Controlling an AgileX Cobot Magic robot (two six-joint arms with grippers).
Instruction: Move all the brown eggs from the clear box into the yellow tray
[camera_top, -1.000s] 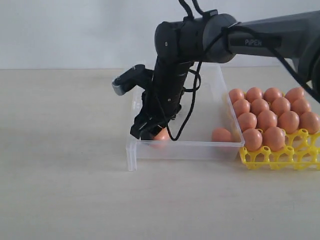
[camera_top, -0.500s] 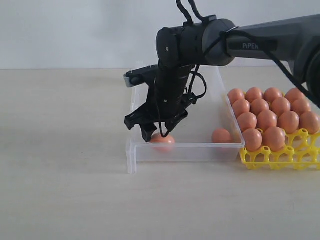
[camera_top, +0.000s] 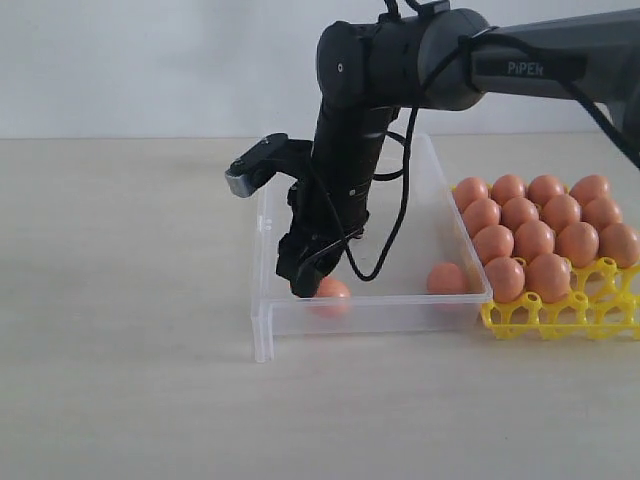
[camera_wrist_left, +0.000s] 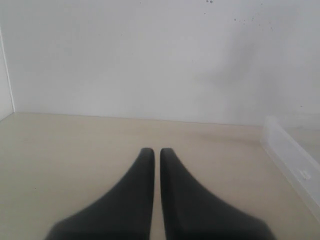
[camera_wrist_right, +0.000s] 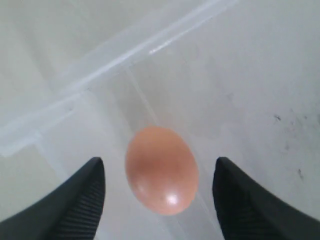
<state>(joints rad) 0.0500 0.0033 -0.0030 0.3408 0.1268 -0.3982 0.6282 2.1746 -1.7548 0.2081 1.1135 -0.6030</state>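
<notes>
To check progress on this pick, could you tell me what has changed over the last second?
The right gripper swivelled and returned over the left egg in the clear box; its jaws straddle it, open, not gripping. That egg and the box's near-left corner slid a little toward the camera. The other loose egg did too; the partly filled yellow tray stayed put.

The clear box (camera_top: 370, 308) is transparent and colourless, with dark scuff marks (camera_wrist_right: 276, 118) on its bottom. The brown eggs (camera_top: 533, 240), both inside the box and beside it, are uniform orange-brown. The yellow tray (camera_top: 560, 312) beside the box is bright yellow. The right gripper (camera_top: 308, 285) inside the box is black; its fingers (camera_wrist_right: 82, 200) are finely ribbed. The table (camera_top: 120, 300) under the box is pale beige.
</notes>
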